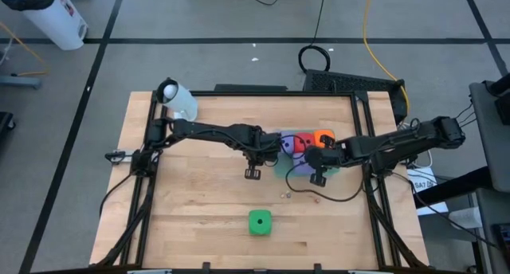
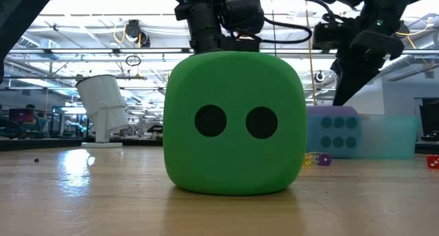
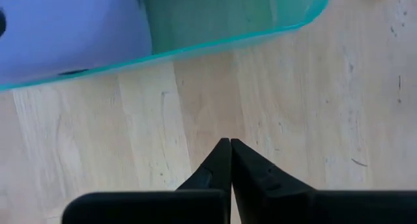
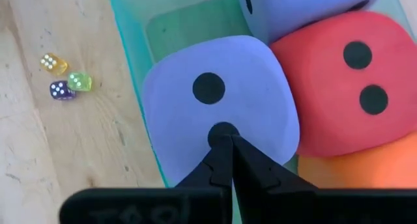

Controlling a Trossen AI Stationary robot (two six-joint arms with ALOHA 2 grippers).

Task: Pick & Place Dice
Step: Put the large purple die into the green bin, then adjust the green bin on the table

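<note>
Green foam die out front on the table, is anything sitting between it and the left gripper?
Nothing visible does. The green foam die sits alone on bare wooden table; the shut left gripper hangs beside the translucent teal tray.

Closed right gripper (image 4: 229,144) over purple die (image 4: 221,116) beside red die (image 4: 345,81).

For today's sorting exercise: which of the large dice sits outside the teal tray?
The green die, alone on the bare wood near the table's front edge; the purple, red and orange ones crowd the tray.

Bright, even overhead light; ceiling lamps flare white in the low view, glare streaks the wooden surface (image 2: 82,195), background soft.
</note>
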